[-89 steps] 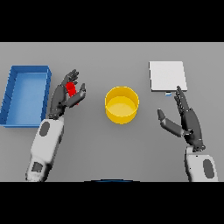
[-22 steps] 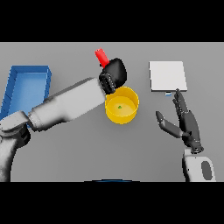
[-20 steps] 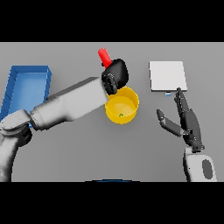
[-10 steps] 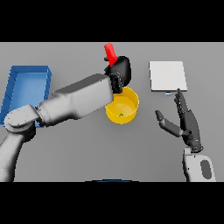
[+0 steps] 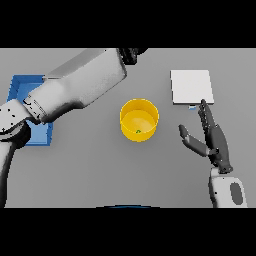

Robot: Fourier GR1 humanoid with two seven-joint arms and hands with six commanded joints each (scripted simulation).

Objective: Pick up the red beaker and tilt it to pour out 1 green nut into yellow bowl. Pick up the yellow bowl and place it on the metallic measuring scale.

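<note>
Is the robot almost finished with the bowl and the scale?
About halfway. A green nut already lies in the yellow bowl, so pouring looks done. No hand holds anything visible: the left hand is mostly and the beaker fully out of view, the right hand is open. The bowl isn't yet on the scale.

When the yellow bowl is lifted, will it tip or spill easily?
Probably not. The yellow bowl looks wide and low, so it should stay steady. Its walls seem rigid. The small green nut inside lies loose and may slide if the bowl tilts.
</note>
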